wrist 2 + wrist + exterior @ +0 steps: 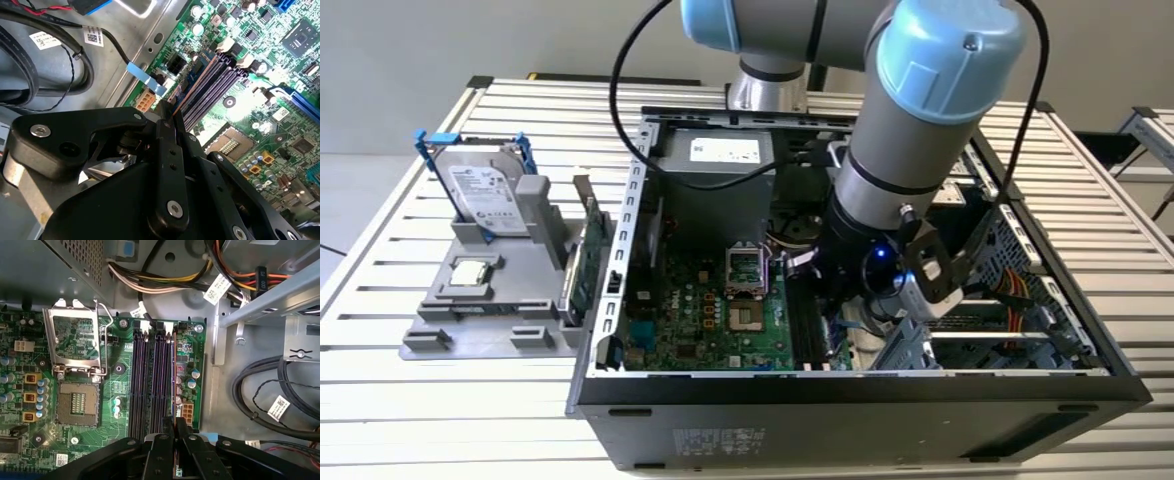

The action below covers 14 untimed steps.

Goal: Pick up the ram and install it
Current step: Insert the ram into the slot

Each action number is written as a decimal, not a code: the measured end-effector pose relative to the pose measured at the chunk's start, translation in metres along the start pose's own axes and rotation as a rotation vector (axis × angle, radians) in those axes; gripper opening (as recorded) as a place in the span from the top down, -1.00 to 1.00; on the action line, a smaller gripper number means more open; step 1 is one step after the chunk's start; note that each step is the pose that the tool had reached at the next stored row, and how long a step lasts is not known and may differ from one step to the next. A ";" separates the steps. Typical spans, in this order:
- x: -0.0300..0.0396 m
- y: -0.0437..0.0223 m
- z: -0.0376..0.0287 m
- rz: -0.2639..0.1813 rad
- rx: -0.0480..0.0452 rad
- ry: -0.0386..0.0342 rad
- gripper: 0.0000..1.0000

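The ram [173, 375] shows edge-on in both wrist views as a thin coppery strip [195, 82]. My gripper [175, 435] is shut on one end of it, a black finger [161, 445] on each side. The strip runs lengthwise along the outermost of the dark purple memory slots [160, 380] on the green motherboard [117, 390]. Whether it sits in the slot or just above it cannot be told. In the exterior view the arm reaches down into the open computer case [854, 385], with the gripper [857, 303] low over the board.
The open processor socket [75, 402] and its raised metal frame [75, 337] lie beside the slots. Bundled cables [165, 282] and a drive cage [1001, 300] crowd the case. Outside, a grey stand [480, 320] holds a hard drive in a blue frame [487, 195] and a green card [587, 255].
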<state>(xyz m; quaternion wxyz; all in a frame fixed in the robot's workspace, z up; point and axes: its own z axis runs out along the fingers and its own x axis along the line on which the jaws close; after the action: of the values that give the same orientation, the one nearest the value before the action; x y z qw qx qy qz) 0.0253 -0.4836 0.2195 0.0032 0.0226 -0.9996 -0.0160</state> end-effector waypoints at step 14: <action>0.0015 -0.0001 0.0034 -0.017 -0.0002 0.0004 1.00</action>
<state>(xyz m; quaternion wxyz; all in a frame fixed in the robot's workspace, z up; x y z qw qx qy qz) 0.0238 -0.4836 0.2160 0.0033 0.0308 -0.9994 -0.0161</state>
